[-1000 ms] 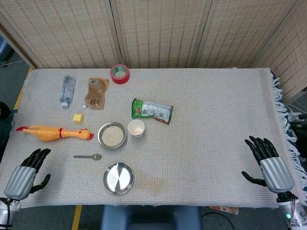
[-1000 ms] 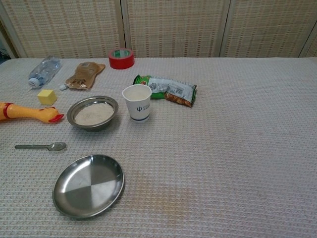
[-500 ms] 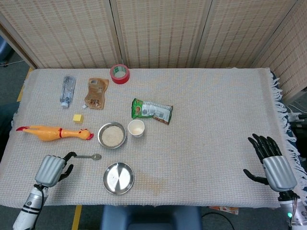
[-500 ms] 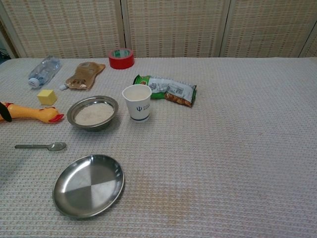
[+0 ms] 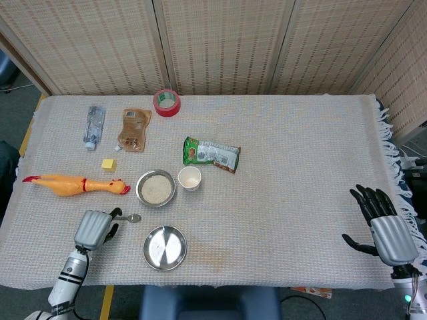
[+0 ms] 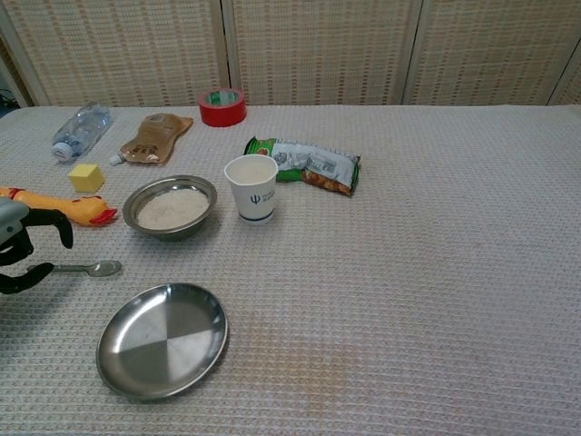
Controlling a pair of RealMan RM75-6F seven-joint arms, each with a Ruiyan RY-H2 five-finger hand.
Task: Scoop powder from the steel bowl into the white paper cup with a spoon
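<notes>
The steel bowl holds pale powder and sits left of centre. Just to its right stands the white paper cup, upright. The spoon lies flat in front of the bowl, its bowl end pointing right. My left hand hovers over the spoon's handle end, with its fingers apart on either side of the handle and nothing held. My right hand stays open at the table's right front corner, seen only in the head view.
An empty steel plate lies near the front edge, right of my left hand. A rubber chicken, yellow cube, bottle, brown pouch, red tape roll and green snack packet lie around the bowl.
My left hand has moved right and forward from the table's left front corner to the spoon's handle. The right hand has drifted slightly to the right. The objects have not moved.
</notes>
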